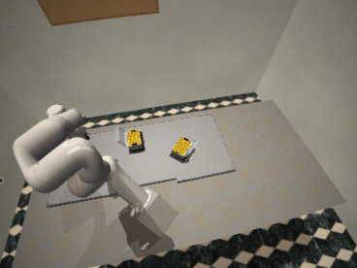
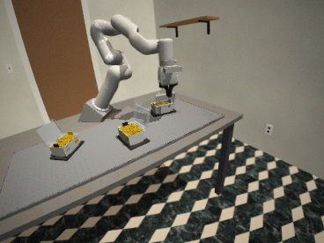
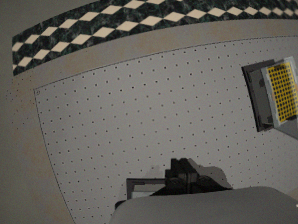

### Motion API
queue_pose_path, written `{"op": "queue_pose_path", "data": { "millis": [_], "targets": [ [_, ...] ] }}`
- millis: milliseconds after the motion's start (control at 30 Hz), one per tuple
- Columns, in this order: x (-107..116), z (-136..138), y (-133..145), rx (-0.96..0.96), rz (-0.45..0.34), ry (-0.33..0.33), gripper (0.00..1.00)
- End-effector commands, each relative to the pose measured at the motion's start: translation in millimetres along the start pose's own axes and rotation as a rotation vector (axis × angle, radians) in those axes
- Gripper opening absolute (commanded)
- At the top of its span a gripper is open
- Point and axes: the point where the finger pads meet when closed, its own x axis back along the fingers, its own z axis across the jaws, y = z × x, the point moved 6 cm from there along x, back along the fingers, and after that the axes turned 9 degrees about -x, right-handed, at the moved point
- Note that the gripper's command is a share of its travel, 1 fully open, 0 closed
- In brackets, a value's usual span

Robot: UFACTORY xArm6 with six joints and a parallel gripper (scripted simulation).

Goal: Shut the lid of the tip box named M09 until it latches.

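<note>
Three tip boxes with yellow tips sit on the grey perforated mat. In the exterior view they are the near box (image 2: 66,146), the middle box (image 2: 131,133) and the far box (image 2: 162,107). All three show their tips, and the near and middle lids stand open. No sticker ID is readable. My gripper (image 2: 169,91) is shut and empty, pointing down just above the far box. In the wrist view the dark fingers (image 3: 188,175) hide most of that box (image 3: 143,187), and another box (image 3: 276,94) lies at the right edge. In the top view the arm hides one box; two boxes (image 1: 135,139) (image 1: 182,147) show.
The arm's base (image 2: 93,111) stands on the table behind the mat. The table's edge runs close in front of the boxes in the exterior view. A wooden shelf (image 2: 190,22) hangs on the wall above and behind the gripper.
</note>
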Motion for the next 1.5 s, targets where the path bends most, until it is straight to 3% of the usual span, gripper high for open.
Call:
{"op": "queue_pose_path", "data": {
  "millis": [0,200,700,1467],
  "targets": [
    [-5.4,-1.4,-0.7,0.000,0.003,-0.004,0.00],
    [-15.1,-1.4,-0.7,0.000,0.003,-0.004,0.00],
    [-15.1,-1.4,-0.7,0.000,0.003,-0.004,0.00],
    [-11.3,3.0,26.7,0.000,0.002,-0.004,0.00]
  ]
}}
